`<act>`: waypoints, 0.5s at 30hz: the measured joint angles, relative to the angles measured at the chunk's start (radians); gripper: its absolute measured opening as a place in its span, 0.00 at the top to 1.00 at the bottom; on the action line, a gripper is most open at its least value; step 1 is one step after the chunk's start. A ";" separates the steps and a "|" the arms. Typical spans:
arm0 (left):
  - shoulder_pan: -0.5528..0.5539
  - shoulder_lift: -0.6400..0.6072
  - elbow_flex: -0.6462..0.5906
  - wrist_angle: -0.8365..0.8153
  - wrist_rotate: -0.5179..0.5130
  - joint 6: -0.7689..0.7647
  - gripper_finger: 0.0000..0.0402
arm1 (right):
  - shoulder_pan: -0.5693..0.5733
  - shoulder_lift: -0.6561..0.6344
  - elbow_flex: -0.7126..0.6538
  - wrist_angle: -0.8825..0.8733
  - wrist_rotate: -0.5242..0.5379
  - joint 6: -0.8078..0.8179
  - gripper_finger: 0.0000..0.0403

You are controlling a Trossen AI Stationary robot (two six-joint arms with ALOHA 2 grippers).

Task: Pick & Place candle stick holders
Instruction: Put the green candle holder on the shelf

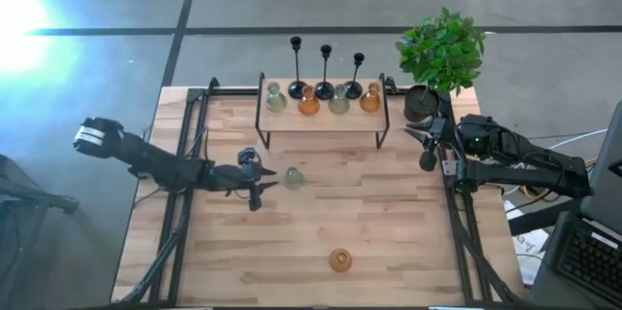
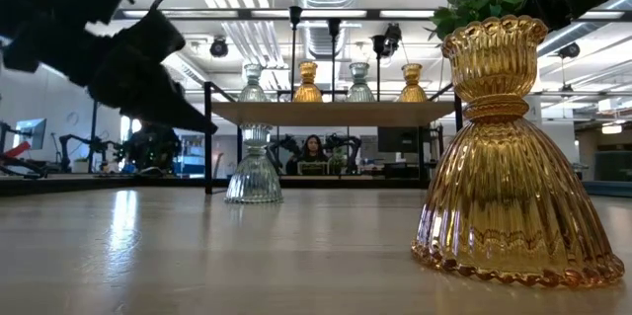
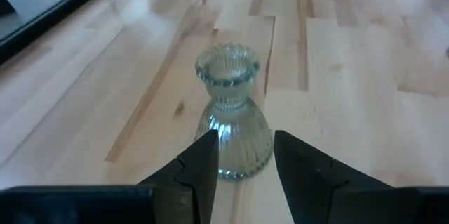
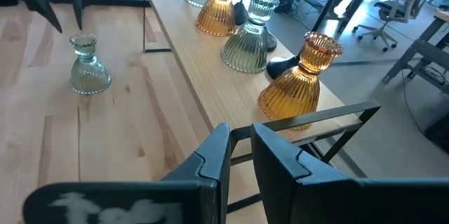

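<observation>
**Q:** What is the state at the left tool [image 1: 260, 189], and where is the target?

**A:** The left tool is held just beside the green holder [image 1: 293, 177], which stands upright on the table [image 1: 389, 242], in front of the shelf [image 1: 321, 116]. In the left wrist view the fingers [image 3: 200, 171] are set apart, with the holder [image 3: 231, 122] centred ahead of the gap. Nothing is gripped.

**Q:** What failure is most likely?

**A:** A tip-over is judged likely if one finger meets the flared skirt before the other. The glass is ribbed and bulbous, so slip is expected if closure is made on the slope, not on the narrow neck.

**Q:** Are other items at risk?

**A:** An amber holder [image 1: 339, 259] stands near the table's front edge, well apart from the left tool. Four glass holders [image 1: 323, 100] and three black candlesticks [image 1: 325, 70] are crowded on the shelf; a carried holder set down there could knock a neighbour.

**Q:** And the right tool [image 1: 426, 145]?

**A:** It waits at the shelf's right end, beside the plant [image 1: 442, 52], fingers slightly apart and empty.
</observation>
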 joint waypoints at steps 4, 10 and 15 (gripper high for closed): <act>0.008 0.061 -0.049 0.168 -0.018 0.057 0.64 | 0.000 0.000 0.000 0.000 0.000 0.000 0.87; 0.036 0.222 -0.042 0.279 -0.018 0.101 0.64 | 0.000 0.000 0.000 0.000 0.000 0.000 0.87; 0.039 0.338 0.003 0.418 -0.015 0.143 0.64 | 0.000 0.000 0.000 0.000 0.000 0.000 0.87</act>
